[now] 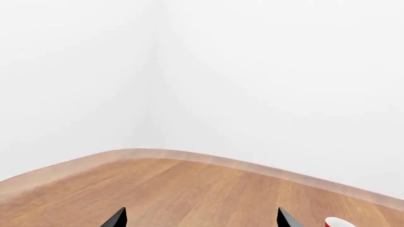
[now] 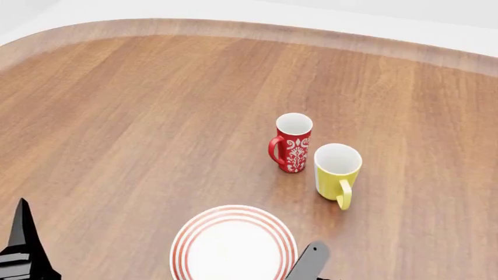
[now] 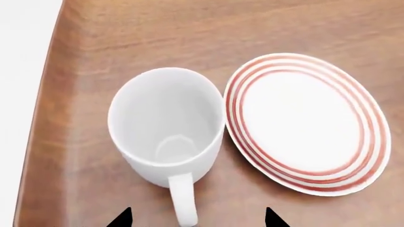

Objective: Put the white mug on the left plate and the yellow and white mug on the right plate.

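Note:
The white mug [image 3: 167, 125] stands upright near the table's edge in the right wrist view, touching or almost touching a red-ringed plate [image 3: 307, 123]. My right gripper [image 3: 197, 219] is open, and the mug's handle [image 3: 183, 198] lies between its fingertips without contact. The yellow and white mug [image 2: 337, 169] stands upright right of centre in the head view. One ringed plate [image 2: 233, 245] lies at the front centre; I cannot tell which plate it is. My left gripper [image 1: 202, 218] is open and empty over bare wood, and shows at the head view's lower left [image 2: 23, 251].
A red mug with a white pattern [image 2: 293, 143] stands just left of and behind the yellow mug; its rim shows in the left wrist view [image 1: 339, 222]. A grey part of my right arm [image 2: 309, 262] shows beside the plate. The table has a rounded far edge [image 2: 233, 26].

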{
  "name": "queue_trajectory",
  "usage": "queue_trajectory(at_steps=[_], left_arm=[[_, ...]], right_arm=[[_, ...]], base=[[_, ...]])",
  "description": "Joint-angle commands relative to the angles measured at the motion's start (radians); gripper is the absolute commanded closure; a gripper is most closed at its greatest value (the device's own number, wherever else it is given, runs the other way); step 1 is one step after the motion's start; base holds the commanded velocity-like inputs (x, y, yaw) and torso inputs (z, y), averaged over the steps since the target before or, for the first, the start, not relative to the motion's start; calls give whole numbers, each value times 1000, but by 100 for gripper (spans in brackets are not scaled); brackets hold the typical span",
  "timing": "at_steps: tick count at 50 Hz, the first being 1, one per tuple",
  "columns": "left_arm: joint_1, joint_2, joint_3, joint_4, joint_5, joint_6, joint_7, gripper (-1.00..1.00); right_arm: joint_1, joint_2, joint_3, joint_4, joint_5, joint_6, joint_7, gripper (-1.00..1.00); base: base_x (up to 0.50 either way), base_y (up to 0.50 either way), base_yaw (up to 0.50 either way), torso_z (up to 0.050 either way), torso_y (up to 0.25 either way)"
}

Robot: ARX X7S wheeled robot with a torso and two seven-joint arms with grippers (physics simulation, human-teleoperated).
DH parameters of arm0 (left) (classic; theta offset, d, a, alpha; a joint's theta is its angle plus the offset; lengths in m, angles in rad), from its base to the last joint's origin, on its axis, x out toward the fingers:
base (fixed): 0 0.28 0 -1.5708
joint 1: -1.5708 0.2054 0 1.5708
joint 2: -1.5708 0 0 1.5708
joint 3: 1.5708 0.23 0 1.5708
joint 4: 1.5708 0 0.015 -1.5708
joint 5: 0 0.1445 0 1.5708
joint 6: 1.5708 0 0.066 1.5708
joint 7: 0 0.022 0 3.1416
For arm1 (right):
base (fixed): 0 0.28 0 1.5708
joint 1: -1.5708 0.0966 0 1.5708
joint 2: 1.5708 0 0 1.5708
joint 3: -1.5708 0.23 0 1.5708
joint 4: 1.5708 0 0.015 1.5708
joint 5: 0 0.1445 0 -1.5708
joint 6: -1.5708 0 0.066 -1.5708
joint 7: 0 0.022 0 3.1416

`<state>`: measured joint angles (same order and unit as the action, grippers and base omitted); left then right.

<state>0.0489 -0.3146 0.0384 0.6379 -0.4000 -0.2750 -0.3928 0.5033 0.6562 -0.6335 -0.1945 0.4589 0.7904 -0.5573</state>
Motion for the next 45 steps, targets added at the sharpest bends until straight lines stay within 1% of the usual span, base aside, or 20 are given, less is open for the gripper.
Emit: queue_trajectory(at_steps=[1, 23, 45], left_arm=[[-3, -2, 4, 1, -3, -1, -7, -100], [2, -7, -1, 18, -16, -1, -22, -100], [1, -15, -4, 19, -27, 5, -29, -100]], right_arm=[[31, -27, -47, 49, -28, -2, -23, -100], [61, -85, -138, 177, -88, -40, -61, -100], [79, -139, -175, 304, -116, -99, -85, -100]], base=[[0, 0, 0, 0, 0], [0, 0, 0, 0, 0], [0, 0, 0, 0, 0]])
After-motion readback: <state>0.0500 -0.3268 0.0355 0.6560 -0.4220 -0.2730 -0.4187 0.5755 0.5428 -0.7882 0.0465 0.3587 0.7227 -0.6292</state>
